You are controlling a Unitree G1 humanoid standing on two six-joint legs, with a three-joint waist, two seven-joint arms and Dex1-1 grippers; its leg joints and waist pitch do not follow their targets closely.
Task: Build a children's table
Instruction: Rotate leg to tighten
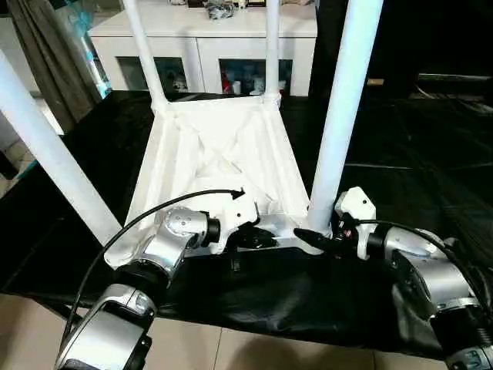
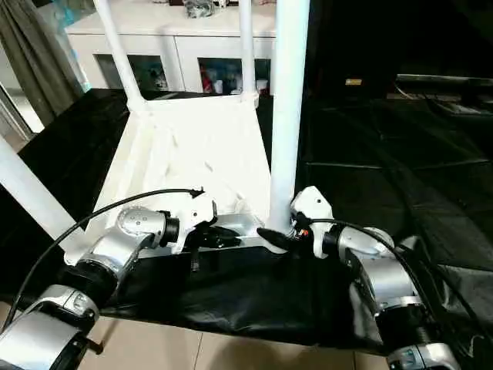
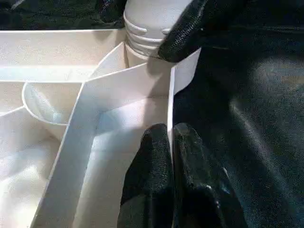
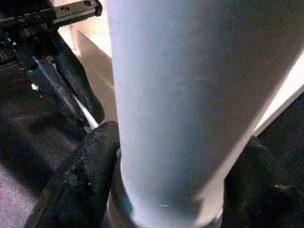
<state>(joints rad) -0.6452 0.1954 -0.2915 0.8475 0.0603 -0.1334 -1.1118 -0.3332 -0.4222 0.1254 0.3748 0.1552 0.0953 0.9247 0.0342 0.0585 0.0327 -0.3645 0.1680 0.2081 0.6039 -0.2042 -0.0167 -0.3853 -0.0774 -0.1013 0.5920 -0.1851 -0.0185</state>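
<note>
- Nearest us, our left gripper (image 1: 258, 237) is pinched closed on the thin near rim of the children's table (image 1: 223, 154), one black finger on each side of the wall, at about 6 o'clock of the upturned top
- Just to its right, at about 5 o'clock, our right gripper (image 1: 314, 239) has its fingers (image 4: 78, 180) spread round the base of the near-right leg (image 1: 343, 108), touching the tube where it enters the corner socket; we read this as a grip on the leg rather than idle open fingers
- The tabletop lies upside down on the black-sheeted table (image 1: 431, 154), ribs facing up, reaching away from us toward 12 o'clock
- All four legs stand in the corners: the near-left leg (image 1: 54, 169) leans out toward 9 o'clock, and the two far legs (image 1: 271, 50) rise at 11 and 12 o'clock
- We judge the build nearly done: what is left looks like seating the near-right leg fully, perhaps straightening the tilted near-left one, then turning the table upright
- Farthest off, a white cabinet (image 1: 223, 35) stands behind
</note>
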